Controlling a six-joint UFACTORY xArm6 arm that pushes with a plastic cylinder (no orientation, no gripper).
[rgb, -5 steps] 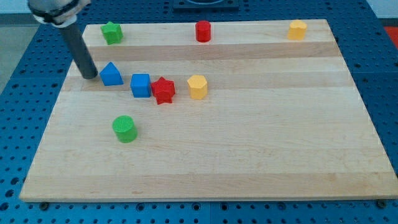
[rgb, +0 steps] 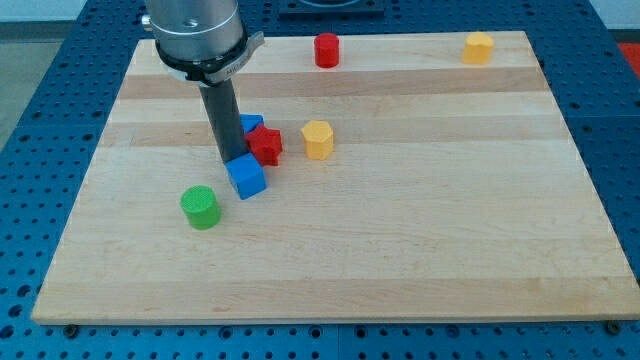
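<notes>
My tip (rgb: 228, 158) rests on the board, touching the upper left edge of a blue cube (rgb: 246, 177) that lies turned at an angle. Just right of the rod sits a red star (rgb: 265, 145). A second blue block (rgb: 252, 123) peeks out behind the rod, against the star's top; its shape is partly hidden. A yellow hexagonal block (rgb: 317, 139) stands to the right of the star. A green cylinder (rgb: 201, 207) lies toward the view's bottom left of my tip.
A red cylinder (rgb: 327, 49) stands near the board's top edge and a yellow block (rgb: 479, 46) at its top right corner. The arm's body (rgb: 196, 35) covers the board's top left area. Blue perforated table surrounds the wooden board (rgb: 400, 240).
My tip swept right and toward the view's bottom. The blue cube slid down and turned; the other blue block moved right against the red star. The green star is now hidden behind the arm.
</notes>
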